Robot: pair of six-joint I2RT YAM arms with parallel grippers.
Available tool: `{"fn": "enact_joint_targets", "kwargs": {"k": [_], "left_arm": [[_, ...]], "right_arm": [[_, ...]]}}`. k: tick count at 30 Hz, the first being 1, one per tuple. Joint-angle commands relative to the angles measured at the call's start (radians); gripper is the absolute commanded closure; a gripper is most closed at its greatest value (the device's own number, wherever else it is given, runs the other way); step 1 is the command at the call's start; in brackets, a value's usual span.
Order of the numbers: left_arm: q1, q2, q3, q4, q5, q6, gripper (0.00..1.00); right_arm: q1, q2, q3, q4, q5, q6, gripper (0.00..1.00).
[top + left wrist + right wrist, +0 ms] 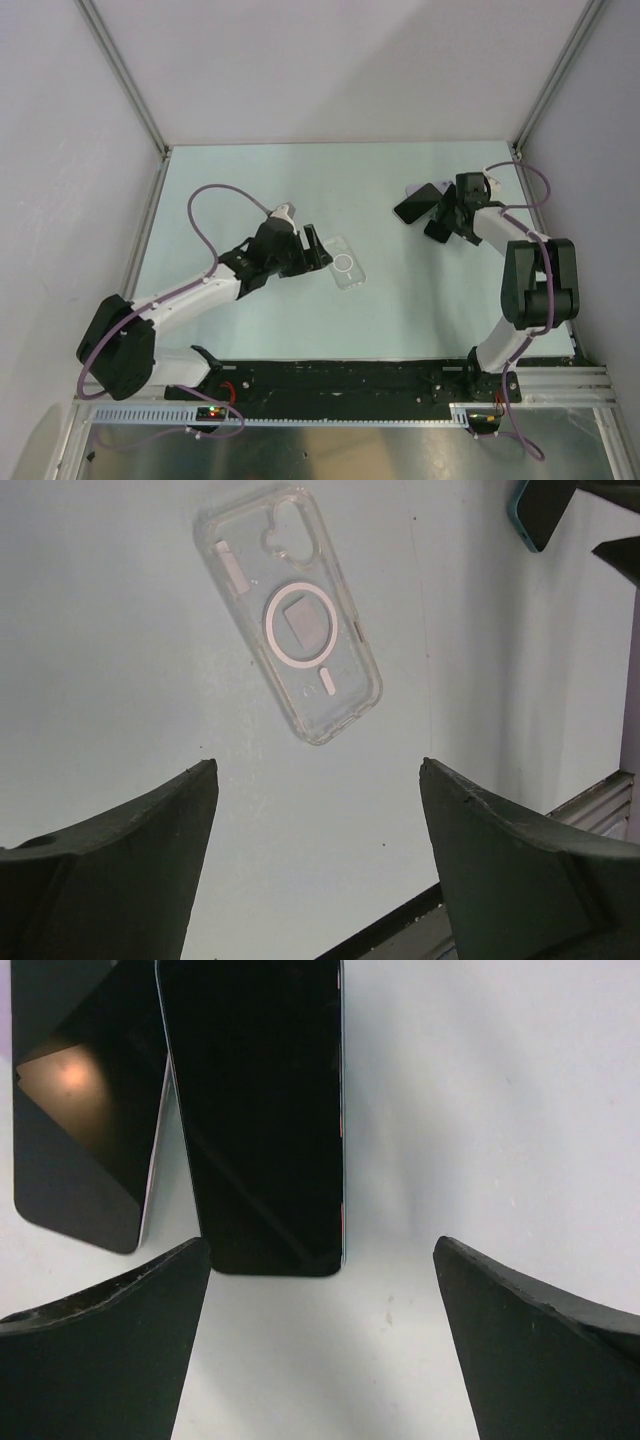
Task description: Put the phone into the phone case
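pale green table (400, 320). left arm (190, 295) reaches mid-table, right arm (535, 285) reaches the far right. left gripper (317, 764) is spread wide with nothing in it. the clear phone case (295, 620) lies flat just ahead of its fingertips, not between them. right gripper (320, 1243) is also spread wide and empty, over the near end of a black phone (260, 1110) lying glossy face up. second phone (80, 1110) sits at its left edge, touching or overlapping, can't tell. phone and case are well apart.
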Motion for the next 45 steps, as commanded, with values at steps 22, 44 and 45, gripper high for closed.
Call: {"fn": "enact_joint_targets", "kwargs": {"k": [22,44,45], "left_arm": [[-0.003,-0.046,-0.010,-0.035,-0.002,0.027,0.14],[-0.002,-0.045,0.004,-0.049,-0.004,0.020,0.14],[-0.002,-0.044,0.005,-0.050,-0.023,0.014,0.14]], "right_arm": [[-0.012,0.303,0.370,-0.196,-0.027,-0.058,0.01],[-0.041,0.293,0.367,-0.218,-0.084,-0.072,0.61],[-0.041,0.275,0.360,-0.217,-0.083,-0.071,0.64]]}}
